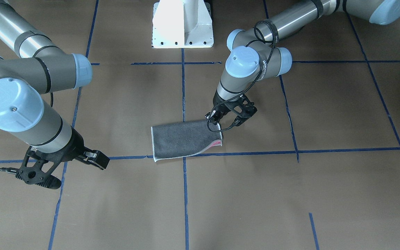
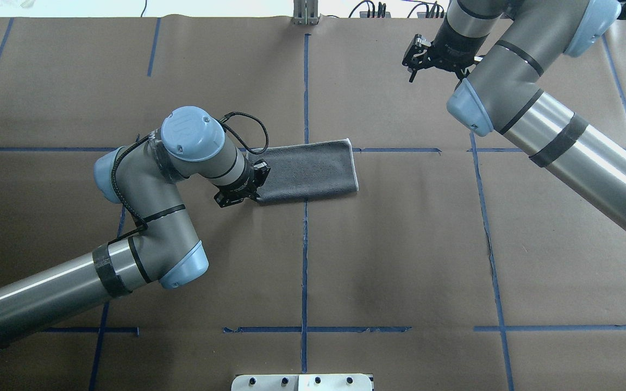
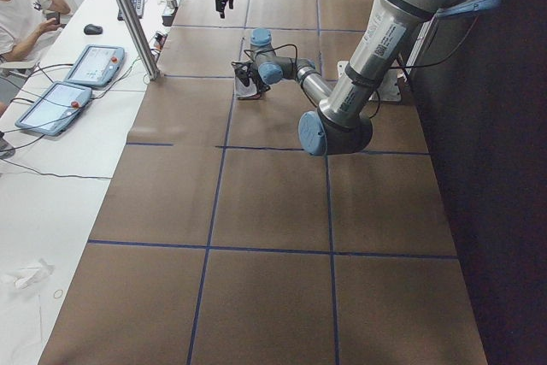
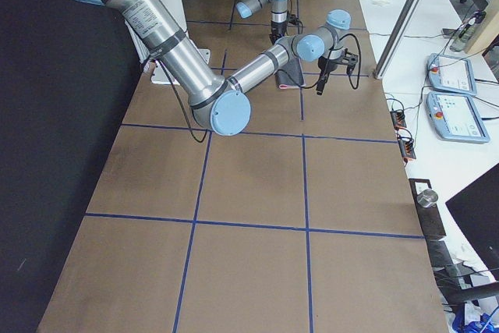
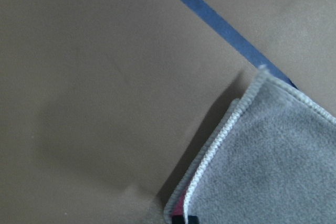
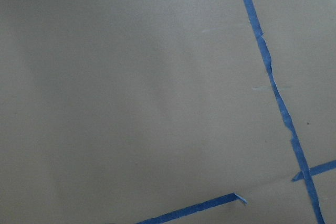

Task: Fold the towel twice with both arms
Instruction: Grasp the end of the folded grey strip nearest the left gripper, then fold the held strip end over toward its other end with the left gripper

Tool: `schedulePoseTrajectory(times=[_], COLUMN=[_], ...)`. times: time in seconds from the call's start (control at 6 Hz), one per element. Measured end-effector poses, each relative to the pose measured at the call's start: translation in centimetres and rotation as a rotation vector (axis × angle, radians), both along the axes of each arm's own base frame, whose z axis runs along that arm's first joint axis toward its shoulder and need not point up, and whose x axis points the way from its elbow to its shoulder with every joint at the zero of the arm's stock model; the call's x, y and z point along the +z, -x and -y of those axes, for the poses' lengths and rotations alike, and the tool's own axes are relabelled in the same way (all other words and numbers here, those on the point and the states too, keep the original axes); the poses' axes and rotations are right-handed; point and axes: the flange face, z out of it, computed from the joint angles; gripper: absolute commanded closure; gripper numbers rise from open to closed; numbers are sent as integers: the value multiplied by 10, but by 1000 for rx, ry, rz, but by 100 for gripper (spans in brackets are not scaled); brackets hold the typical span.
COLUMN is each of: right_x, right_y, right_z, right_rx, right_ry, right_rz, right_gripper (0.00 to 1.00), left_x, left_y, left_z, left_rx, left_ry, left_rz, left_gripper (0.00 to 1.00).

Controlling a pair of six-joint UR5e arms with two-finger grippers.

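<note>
Towel (image 2: 310, 171) folded once, grey face up, flat at middle of table (image 2: 400, 255), far edge along blue tape (image 2: 400, 150). Left pincer (image 2: 242, 187) low at towel's left end, clamped on edge, pink peeking out there. Right pincer (image 1: 73, 170) raised at far right, well apart from towel, jaws spread.

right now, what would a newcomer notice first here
A grey-side-up folded towel lies in the middle where blue tape lines cross, a sliver of pink showing at one corner. The left gripper hangs at that end; the right gripper hovers open, well away.
</note>
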Motion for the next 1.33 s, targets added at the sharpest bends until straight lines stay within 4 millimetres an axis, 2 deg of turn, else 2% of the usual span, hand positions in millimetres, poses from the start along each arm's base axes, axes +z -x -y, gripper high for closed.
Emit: schedulePoseTrajectory(times=[0.17,0.33,0.5,0.83,1.0,1.17,1.33], right_x=[6,16,32,79,99,111,117], right_y=[-7,-19,-39,-94,-114,-124,-129], right_z=[-4,-14,-33,-73,-82,-85,-85], right_rx=[3,-3,-21,-64,-83,-95,-99], right_ry=[-2,-17,-47,-103,-120,-127,-129], right_rz=[0,2,3,-18,-33,-44,-51], right_gripper=[0,0,0,0,0,0,0], left_x=[-21,-53,-83,-138,-162,-174,-173], left_y=[9,8,-5,-59,-81,-99,-119], left_z=[6,10,15,43,52,57,58], left_rx=[4,4,9,1,2,7,-1], left_ry=[5,7,7,5,-3,-20,-53], left_rz=[-17,-17,-11,23,37,38,30], left_gripper=[100,100,100,100,100,100,100])
